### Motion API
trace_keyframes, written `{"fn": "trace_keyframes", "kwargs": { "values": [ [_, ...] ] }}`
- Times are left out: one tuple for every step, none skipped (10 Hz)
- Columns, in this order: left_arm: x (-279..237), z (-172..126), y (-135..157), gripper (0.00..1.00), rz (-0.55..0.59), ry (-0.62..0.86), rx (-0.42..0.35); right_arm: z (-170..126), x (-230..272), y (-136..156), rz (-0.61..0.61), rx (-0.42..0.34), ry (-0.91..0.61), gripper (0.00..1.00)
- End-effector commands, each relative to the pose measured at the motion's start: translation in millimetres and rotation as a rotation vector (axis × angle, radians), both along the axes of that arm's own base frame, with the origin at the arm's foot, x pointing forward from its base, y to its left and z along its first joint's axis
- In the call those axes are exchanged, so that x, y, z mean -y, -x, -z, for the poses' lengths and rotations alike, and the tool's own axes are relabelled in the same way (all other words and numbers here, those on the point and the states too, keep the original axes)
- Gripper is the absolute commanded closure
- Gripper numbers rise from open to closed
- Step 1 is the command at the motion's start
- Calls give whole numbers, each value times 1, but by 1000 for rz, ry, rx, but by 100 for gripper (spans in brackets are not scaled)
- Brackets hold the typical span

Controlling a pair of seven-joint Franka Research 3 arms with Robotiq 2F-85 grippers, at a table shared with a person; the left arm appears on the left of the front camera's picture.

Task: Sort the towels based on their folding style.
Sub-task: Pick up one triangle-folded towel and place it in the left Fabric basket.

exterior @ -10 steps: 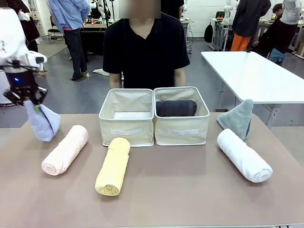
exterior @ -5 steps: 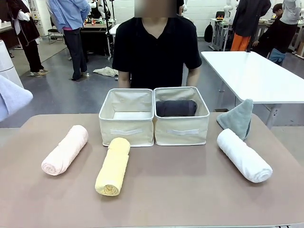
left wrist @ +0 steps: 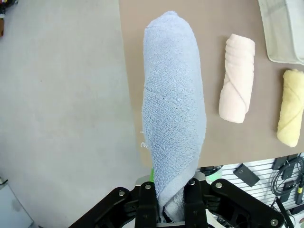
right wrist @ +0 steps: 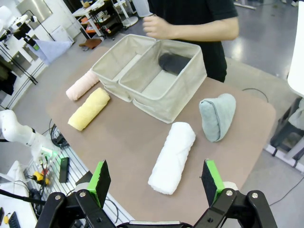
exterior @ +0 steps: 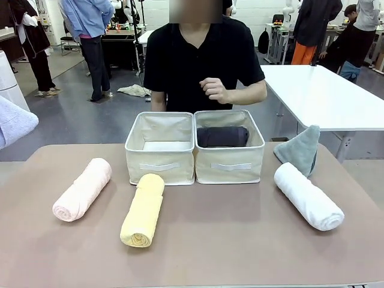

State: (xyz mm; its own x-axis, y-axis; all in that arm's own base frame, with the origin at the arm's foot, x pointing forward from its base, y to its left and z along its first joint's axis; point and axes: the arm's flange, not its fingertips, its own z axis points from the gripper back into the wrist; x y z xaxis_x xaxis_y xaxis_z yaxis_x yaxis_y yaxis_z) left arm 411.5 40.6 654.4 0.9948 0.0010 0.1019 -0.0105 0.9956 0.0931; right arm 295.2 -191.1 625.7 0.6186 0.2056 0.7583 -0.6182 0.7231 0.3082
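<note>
Left gripper jaws clamped on light blue towel, held in the air at the table's left edge. Right gripper jaws wide apart, nothing between them. Pink roll and yellow roll lay near left, dark grey roll in right basket, white roll and grey-teal triangle at right
</note>
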Motion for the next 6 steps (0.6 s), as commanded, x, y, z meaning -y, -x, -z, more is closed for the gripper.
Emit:
{"fn": "trace_keyframes", "kwargs": {
  "values": [
    [16,-21,2,83,63,-26,88,1,-1,0,-5,0,-2,0],
    [42,-40,-4,83,159,-47,122,1,-1,0,-5,0,-2,0],
    [68,-52,-8,83,256,-51,138,1,-1,0,-5,0,-2,0],
    [92,-58,-13,83,339,-52,138,1,-1,0,-5,0,-2,0],
    [118,-56,-16,83,417,-32,108,1,-1,0,-5,0,-2,0],
    [134,-53,-17,83,486,14,80,1,-1,0,-5,0,-2,0]
  ]
}}
